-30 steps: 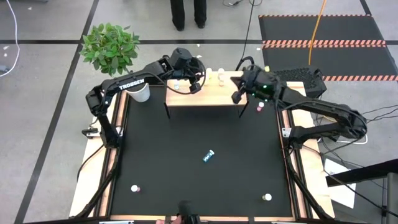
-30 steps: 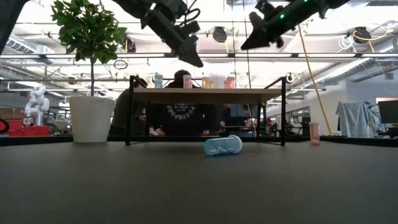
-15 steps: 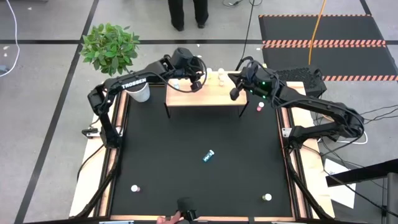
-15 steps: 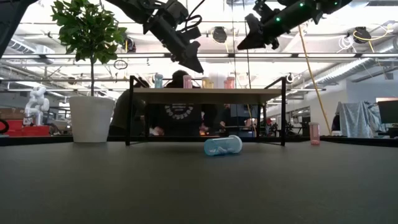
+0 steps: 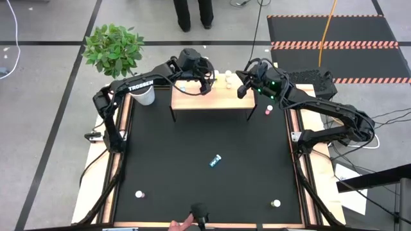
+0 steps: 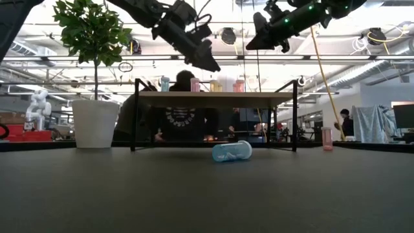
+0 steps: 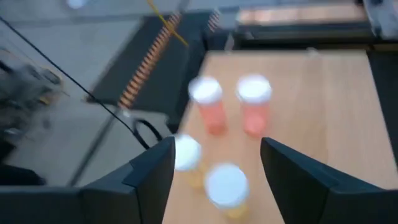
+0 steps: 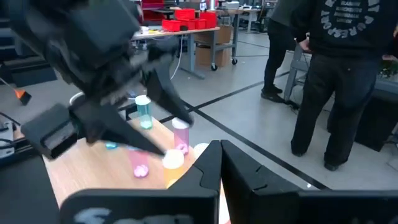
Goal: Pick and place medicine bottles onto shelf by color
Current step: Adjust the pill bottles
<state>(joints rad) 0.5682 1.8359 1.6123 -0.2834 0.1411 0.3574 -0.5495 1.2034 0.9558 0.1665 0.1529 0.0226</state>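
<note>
The wooden shelf (image 5: pixel 212 97) stands at the table's far edge. Several bottles stand upright on its top (image 6: pixel 213 97): teal (image 6: pixel 165 83), pink (image 6: pixel 195 84), yellow (image 6: pixel 215 85) and pink (image 6: pixel 239 85). My left gripper (image 7: pixel 217 146) hovers open above the shelf (image 5: pixel 204 86), over two pink bottles (image 7: pixel 254 112) and two yellow ones (image 7: pixel 227 190). My right gripper (image 8: pixel 220 149) is shut and empty, high over the shelf's right end (image 5: pixel 242 91). A teal bottle (image 5: pixel 215 161) lies on its side mid-table.
Loose bottles stand near the table's near-left corner (image 5: pixel 139 194), near-right corner (image 5: pixel 275 204) and right of the shelf (image 5: pixel 268 110). A potted plant (image 5: pixel 114 48) in a white pot (image 6: pixel 94 123) stands left of the shelf. People stand beyond the table; a hand (image 5: pixel 183 223) shows at its near edge.
My right gripper has moved up slightly, staying above the shelf's right end. My left gripper has shifted slightly rightward above the shelf top. No bottle has moved.
</note>
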